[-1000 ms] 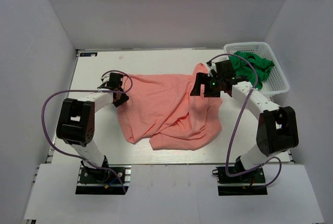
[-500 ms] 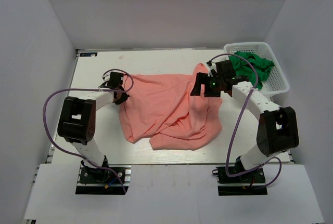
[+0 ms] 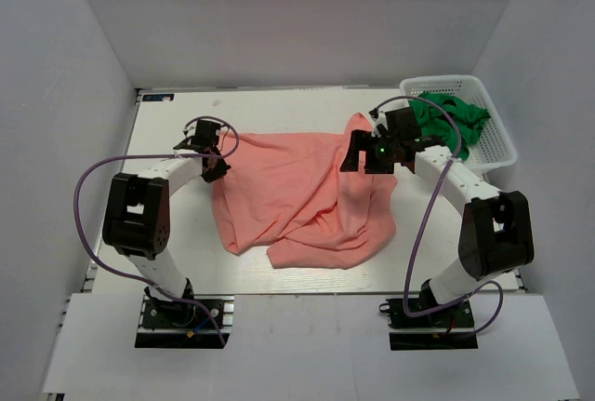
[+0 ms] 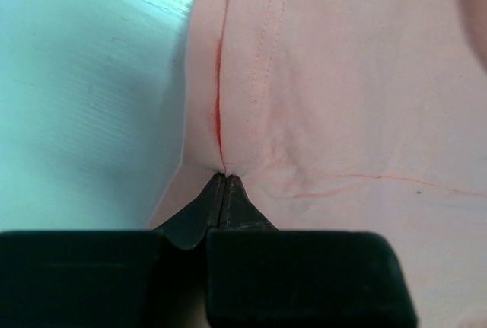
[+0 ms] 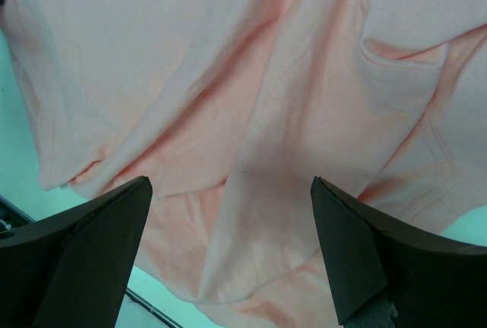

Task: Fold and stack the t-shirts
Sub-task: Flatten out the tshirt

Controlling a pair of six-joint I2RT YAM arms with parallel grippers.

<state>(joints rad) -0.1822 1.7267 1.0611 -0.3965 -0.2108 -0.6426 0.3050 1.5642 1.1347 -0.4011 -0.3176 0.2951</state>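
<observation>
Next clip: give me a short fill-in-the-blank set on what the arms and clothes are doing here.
The left pincer is ___ on the edge of the pink shirt.
The right pincer, over the shirt, stands ___.
The ___ garment lies in the white basket.
Missing: shut; open; green.

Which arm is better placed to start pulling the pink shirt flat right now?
Left, probably. The left claw is shut on the salmon-pink shirt at its left edge, ready to pull. The right claw stands open over the cloth, gripping nothing.
</observation>
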